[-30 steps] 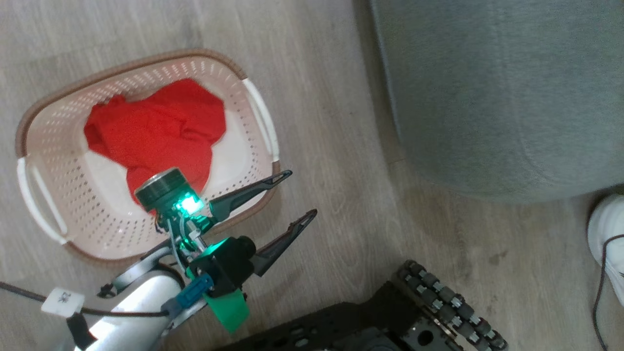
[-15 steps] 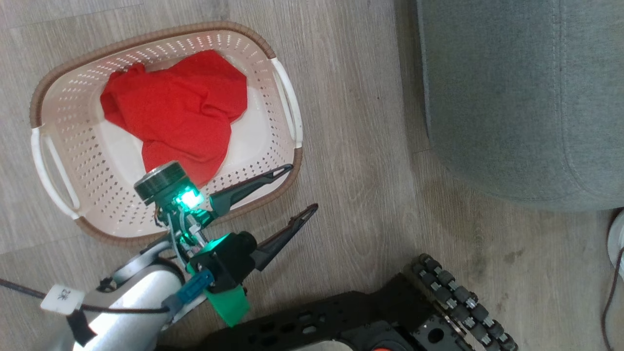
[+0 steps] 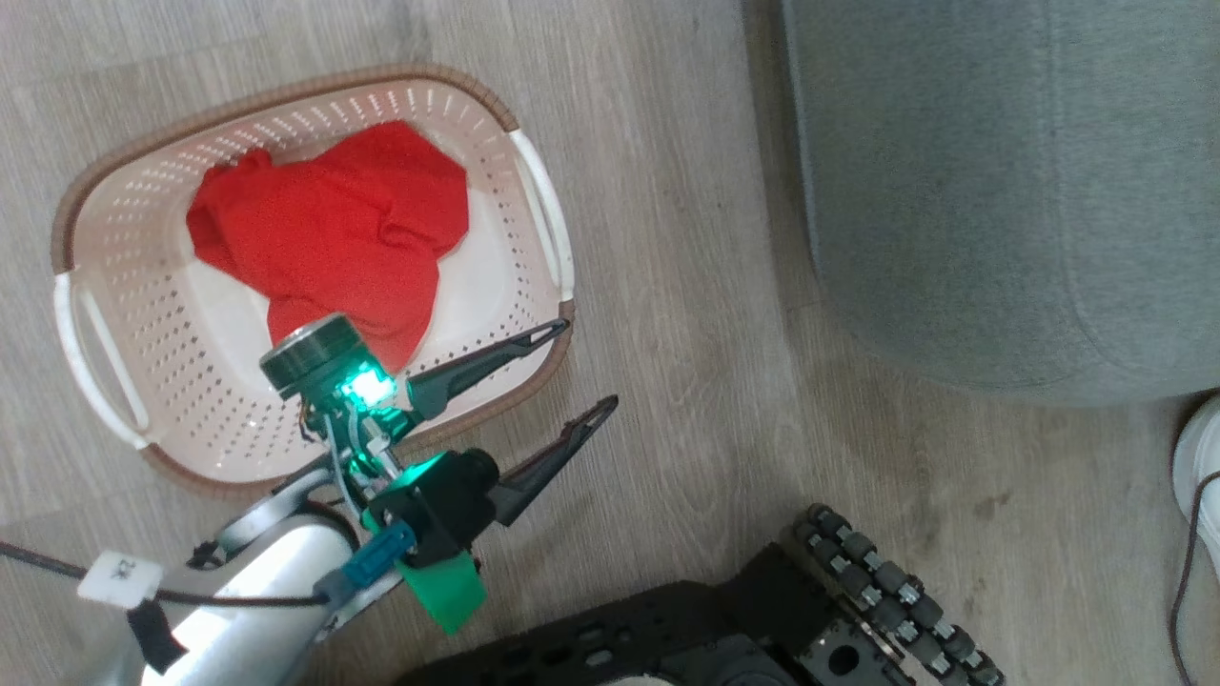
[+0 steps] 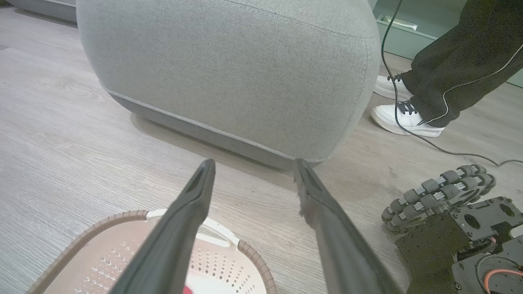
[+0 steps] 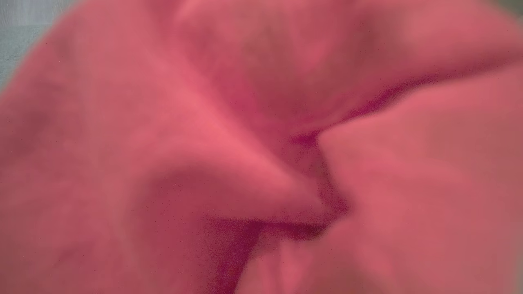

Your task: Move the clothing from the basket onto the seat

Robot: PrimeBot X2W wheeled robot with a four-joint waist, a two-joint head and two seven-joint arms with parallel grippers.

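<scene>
Crumpled red clothing (image 3: 334, 229) lies in the cream basket (image 3: 286, 90) on the wooden floor, at the upper left of the head view. My left gripper (image 3: 586, 367) hangs open and empty over the basket's near right corner, its fingers pointing toward the seat (image 3: 1001, 191). In the left wrist view the left gripper (image 4: 253, 163) stands open above the basket's rim (image 4: 122, 216), and the seat (image 4: 224, 61) rises just beyond it. Blurred red clothing (image 5: 245, 143) presses close against the right wrist camera and hides that gripper's fingers.
My dark base with its roller wheel (image 3: 886, 581) sits at the bottom right. A person's white shoes (image 4: 402, 118) and dark trouser leg (image 4: 461, 61) stand right of the seat, with a thin black cable (image 4: 449, 151) on the floor. A strip of floor separates basket and seat.
The head view has shifted, so the whole picture slid. The basket, the red clothing in it and the open left gripper keep their places relative to one another.
</scene>
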